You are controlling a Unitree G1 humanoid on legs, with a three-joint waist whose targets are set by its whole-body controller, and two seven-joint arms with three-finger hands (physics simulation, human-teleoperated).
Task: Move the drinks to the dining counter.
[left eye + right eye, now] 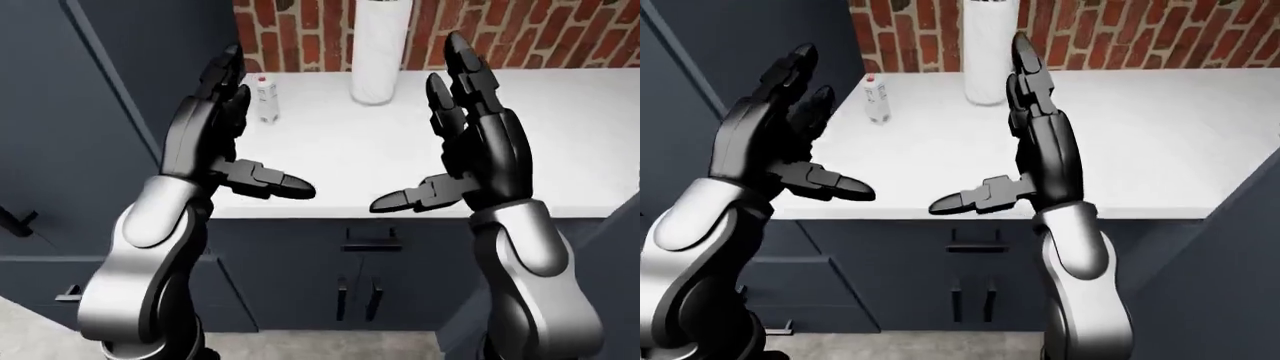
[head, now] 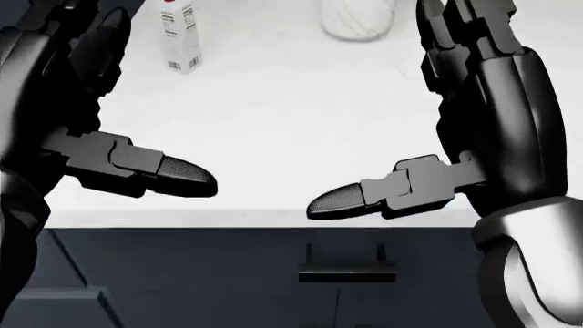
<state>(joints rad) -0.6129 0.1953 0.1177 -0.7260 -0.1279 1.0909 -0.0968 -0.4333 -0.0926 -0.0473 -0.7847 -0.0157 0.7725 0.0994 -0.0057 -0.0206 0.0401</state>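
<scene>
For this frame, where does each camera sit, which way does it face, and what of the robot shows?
Left-eye view: on the head, looking down over the counter to a brick wall; both arms, left hand, right hand.
Head view: on the head, tilted lower and tighter on the counter edge and drawer handle; hands and parts of the forearms.
Right-eye view: nearly the left-eye picture.
All three share the bottle and white roll.
</scene>
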